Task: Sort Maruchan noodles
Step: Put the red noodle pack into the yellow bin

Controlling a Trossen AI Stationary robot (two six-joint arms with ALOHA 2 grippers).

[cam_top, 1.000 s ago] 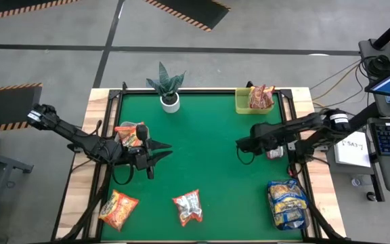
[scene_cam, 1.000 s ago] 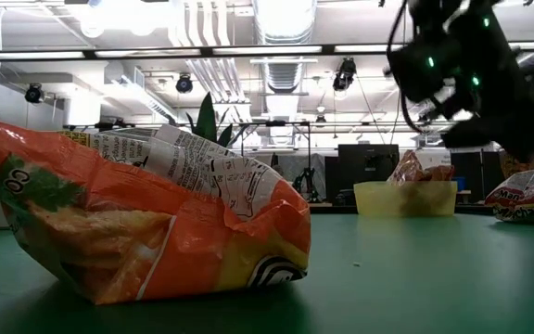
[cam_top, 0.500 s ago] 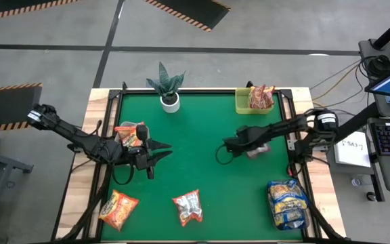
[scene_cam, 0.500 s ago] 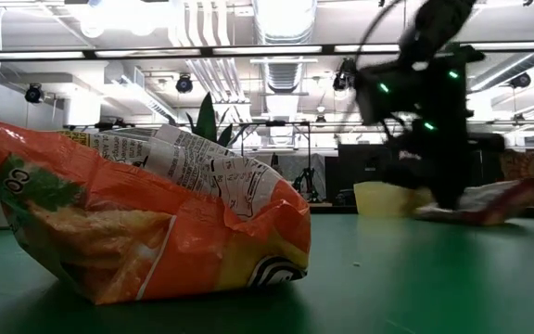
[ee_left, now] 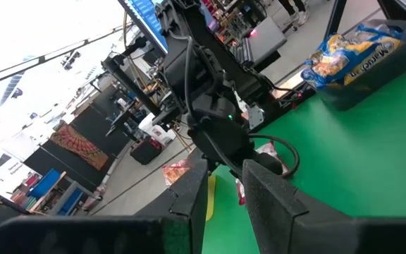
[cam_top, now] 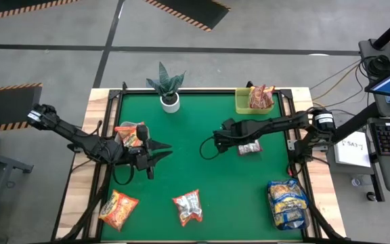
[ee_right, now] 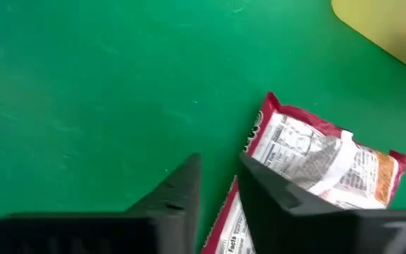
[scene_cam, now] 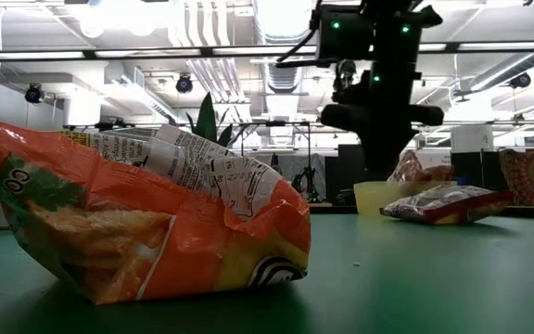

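Observation:
A red-silver noodle packet (cam_top: 251, 148) lies flat on the green mat right of centre. It also shows in the low view (scene_cam: 443, 202) and the right wrist view (ee_right: 316, 162). My right gripper (ee_right: 220, 166) hangs just above that packet's left end (cam_top: 237, 144), fingers pointing down with a narrow gap. My left gripper (cam_top: 162, 149) waits at mid-left with a small gap (ee_left: 224, 176), next to orange-red packets (cam_top: 130, 133). Another orange-red packet (cam_top: 118, 209) and a red-silver one (cam_top: 188, 207) lie near the near edge. Yellow-and-blue packets (cam_top: 287, 203) are piled at near right.
A lime-green tray (cam_top: 242, 103) at the far right holds red-silver packets. A potted plant in a white pot (cam_top: 168, 88) stands at the far edge. The orange-red packet fills the low view's foreground (scene_cam: 137, 232). Bare green mat (cam_top: 202, 115) lies between the arms.
My right gripper has swept from the table's right side toward its centre and has come down a little. The red-silver packet has slid leftward with it and now lies still on the mat, apart from the gripper. The left arm has kept still.

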